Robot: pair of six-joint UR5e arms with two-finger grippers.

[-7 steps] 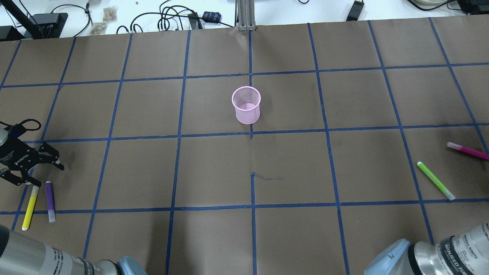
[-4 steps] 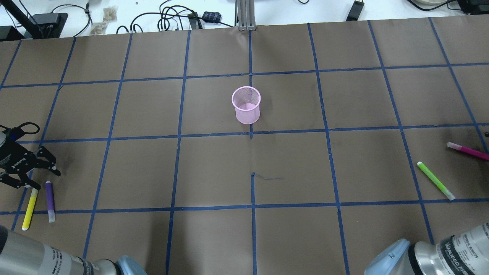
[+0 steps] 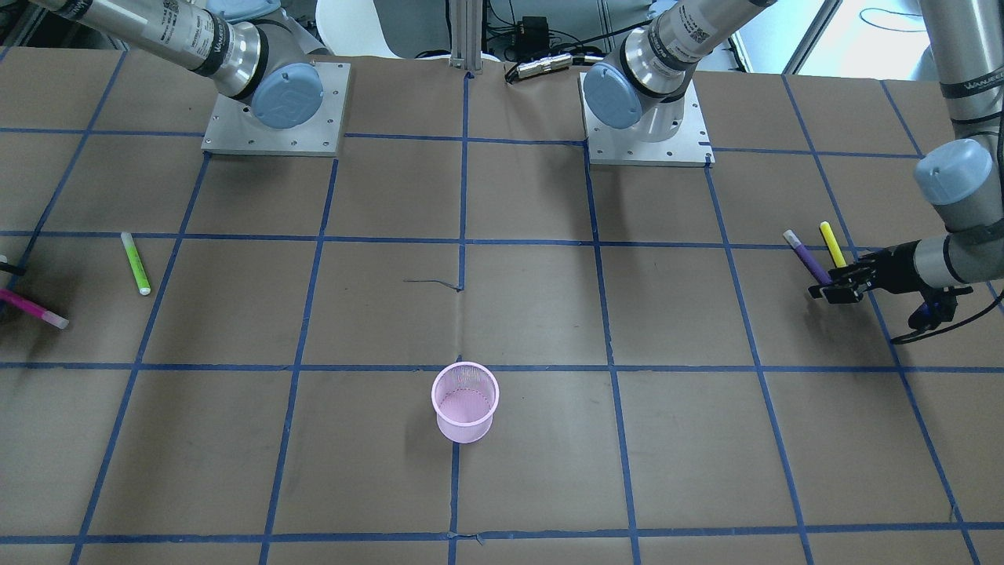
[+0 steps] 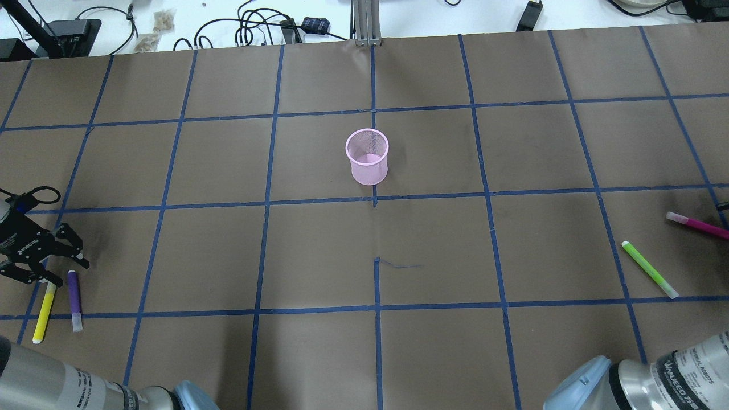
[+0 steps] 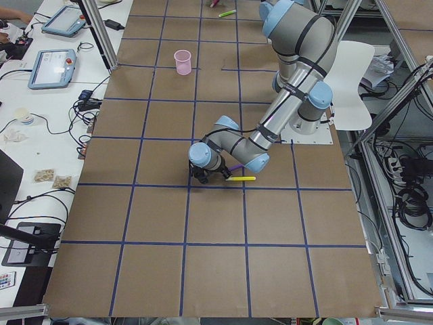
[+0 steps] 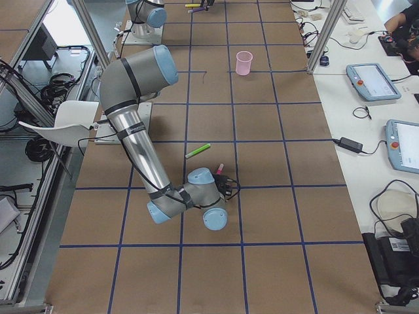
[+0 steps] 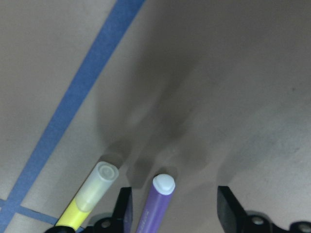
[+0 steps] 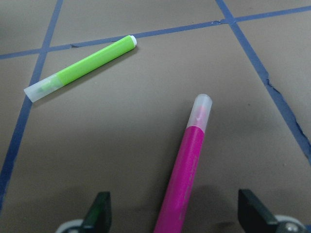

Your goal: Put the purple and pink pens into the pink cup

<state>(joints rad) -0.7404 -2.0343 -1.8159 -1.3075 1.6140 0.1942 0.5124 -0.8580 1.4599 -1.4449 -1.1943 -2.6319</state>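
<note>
Left fingers (image 7: pixel 124 209) spread, purple pen (image 7: pixel 158 203) between them

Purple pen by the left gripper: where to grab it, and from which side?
Take the purple pen mid-barrel from straight above, jaws closing across it: it lies flat on the table, slim and round. The yellow pen lies close alongside, apart from it, so one finger must drop into that gap. The open left gripper straddles the purple end off-centre; I'd centre it first.

left gripper (image 4: pixel 71 272) lower, closer over purple pen (image 4: pixel 74 297)
</note>
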